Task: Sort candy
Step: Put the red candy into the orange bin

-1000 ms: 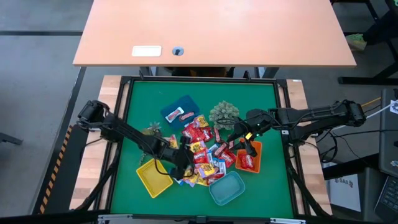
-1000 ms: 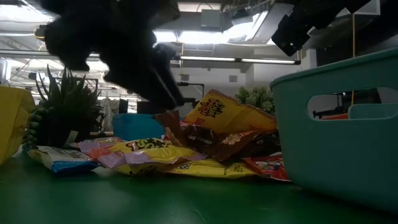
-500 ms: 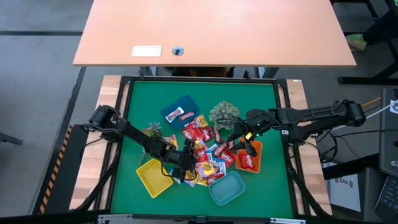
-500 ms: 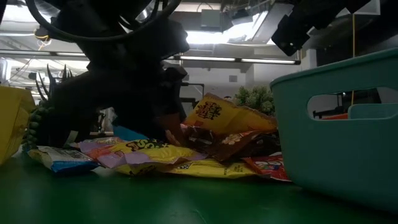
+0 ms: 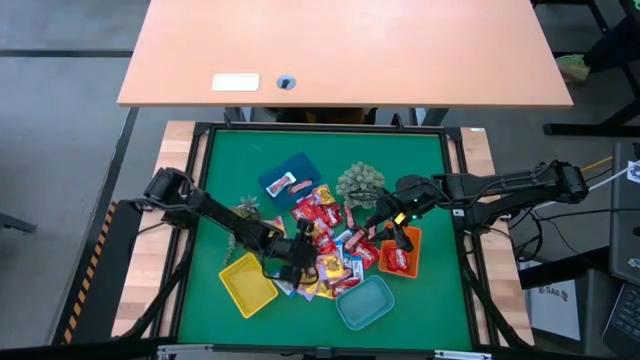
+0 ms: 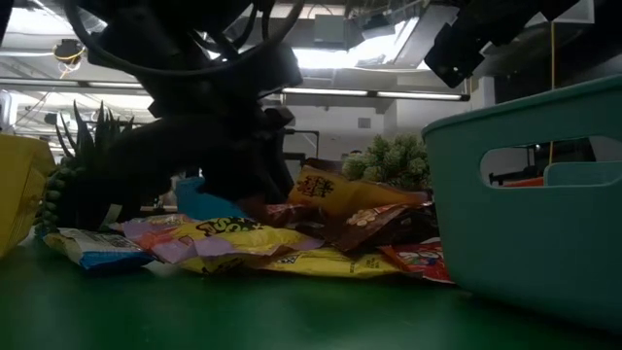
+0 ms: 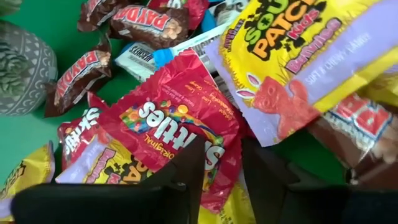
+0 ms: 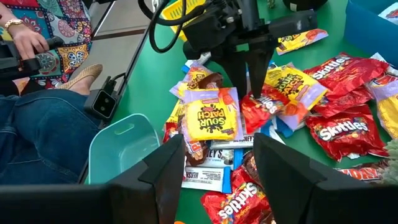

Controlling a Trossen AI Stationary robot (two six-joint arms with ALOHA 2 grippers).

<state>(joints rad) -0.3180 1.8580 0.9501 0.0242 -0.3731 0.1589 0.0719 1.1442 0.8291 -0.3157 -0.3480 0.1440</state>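
The candy (image 5: 330, 245) lies heaped mid-counter among the coloured trays, and the left claw (image 7: 224, 163) is down in the pile, its fingers still apart around a red Skittles packet (image 7: 174, 124). It should grip that wrapper alone, then lift straight up so neighbours slide off. The right claw (image 8: 217, 165) hangs open above the orange tray (image 5: 412, 240).

My left arm (image 5: 215, 222): dark, slim segments, bulky round joint at shoulder end, black cable looping near wrist. My right arm (image 5: 500, 187): same dark build, small green light near wrist, thin cables trailing at base. My left gripper (image 7: 221, 168): two matte black fingers, flat angular faces. My right gripper (image 8: 217, 163): same black fingers, broad, blunt-edged.
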